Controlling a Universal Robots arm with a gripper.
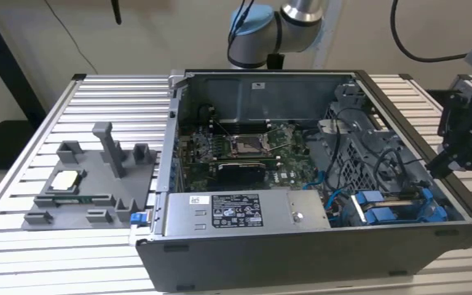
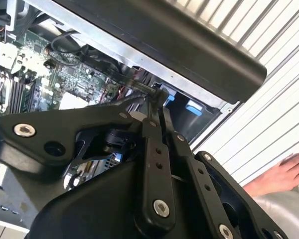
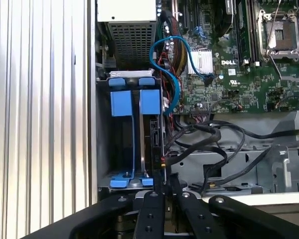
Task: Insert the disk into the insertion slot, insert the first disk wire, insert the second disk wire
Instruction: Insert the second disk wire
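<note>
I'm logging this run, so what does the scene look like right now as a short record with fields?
gripper: shut, at the drive bay's end
insertion slot: dark-grey bay with blue fittings, in the case corner
disk: blue carrier seated in the bay
blue cable: loops from the motherboard toward the bay
power-supply box: silver, labelled, by the case's front wall
hand: rests on the slatted table outside the case

Black cables (image 3: 209,144) just beside insertion slot (image 3: 120,149)
</note>
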